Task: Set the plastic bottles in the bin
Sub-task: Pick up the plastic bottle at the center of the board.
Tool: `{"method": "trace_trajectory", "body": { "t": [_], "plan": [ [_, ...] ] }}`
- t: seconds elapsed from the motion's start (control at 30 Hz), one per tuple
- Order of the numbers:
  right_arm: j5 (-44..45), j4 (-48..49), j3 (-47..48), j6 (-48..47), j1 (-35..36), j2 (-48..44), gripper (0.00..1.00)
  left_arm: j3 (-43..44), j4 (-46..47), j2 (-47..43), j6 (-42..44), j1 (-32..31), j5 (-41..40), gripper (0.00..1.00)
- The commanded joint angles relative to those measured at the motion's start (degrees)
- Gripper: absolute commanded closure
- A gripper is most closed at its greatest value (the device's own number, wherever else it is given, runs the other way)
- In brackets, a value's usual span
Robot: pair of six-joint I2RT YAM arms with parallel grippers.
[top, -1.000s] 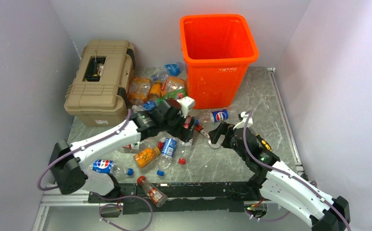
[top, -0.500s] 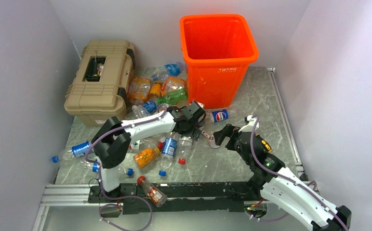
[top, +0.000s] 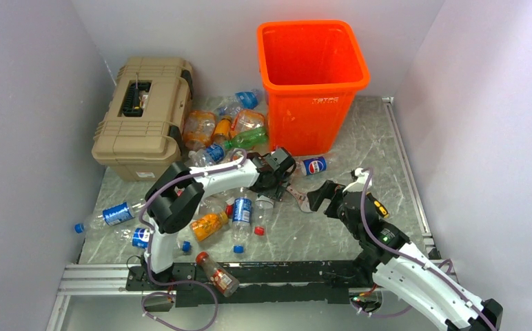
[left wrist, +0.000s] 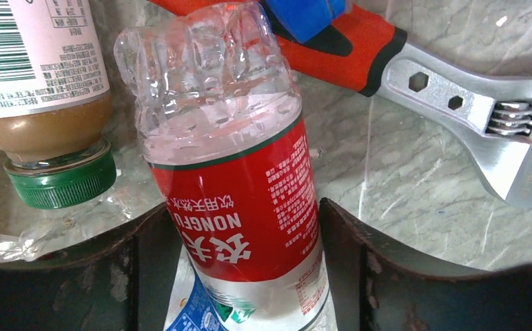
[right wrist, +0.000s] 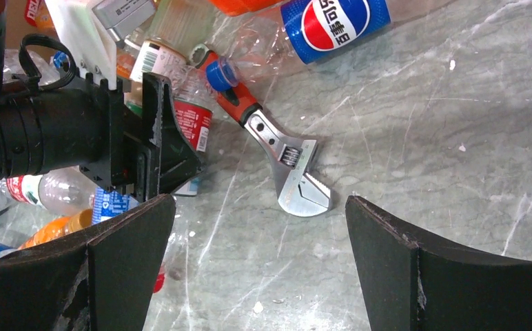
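My left gripper lies low on the table beside the bin, and its fingers press both sides of a clear plastic bottle with a red label. From the right wrist view I see that gripper and the same bottle. My right gripper hangs open over bare marble, with nothing between its fingers. A blue-labelled cola bottle lies at the foot of the orange bin. More bottles are heaped left of the bin, and several others are scattered near the left arm.
A red-handled wrench lies just ahead of my right gripper, and its handle touches the held bottle. A tan bottle with a green cap lies left of that bottle. The tan toolbox stands at the back left. Walls close in on three sides.
The left arm has lowered its gripper near the bin's foot. Its fingers have narrowed onto the red-labelled bottle. The right gripper has shifted slightly right and stays open.
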Motion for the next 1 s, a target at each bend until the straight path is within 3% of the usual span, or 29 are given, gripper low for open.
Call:
{"method": "trace_trajectory", "body": {
  "t": [0.0, 0.2, 0.33, 0.47, 0.63, 0.8, 0.97],
  "plan": [
    [0.99, 0.12, 0.01, -0.50, -0.04, -0.93, 0.01, 1.62, 0.31, 1.18, -0.32, -0.15, -1.50, 0.33],
    [0.88, -0.86, 0.88, -1.57, -0.04, -2.00, 0.01, -0.75, 2.65, -3.40, -0.53, -0.15, -1.26, 0.54],
    [-0.28, -1.34, 2.73, -3.95, -0.04, -2.82, 0.01, -1.17, 1.38, -11.16, -0.09, -1.26, -2.29, 0.57],
    [-4.59, -0.30, 5.55, -8.43, -0.04, -3.31, 0.01, -3.88, 2.06, -24.44, 2.29, -1.83, -3.39, 0.58],
    [-15.50, 5.78, 6.69, -11.26, -0.04, -4.47, 0.01, -15.92, 19.11, -46.09, 13.74, -1.05, -4.32, 0.52],
    [-30.86, 20.36, 3.35, -10.74, 0.00, -2.71, 0.01, -25.36, 33.42, -62.93, 17.93, 5.63, 10.47, 0.48],
    [-38.10, 30.94, 4.13, -7.91, 0.84, 6.02, 0.05, -28.18, 40.78, -68.78, 16.69, 14.47, 28.34, 0.52]
  ]
}}
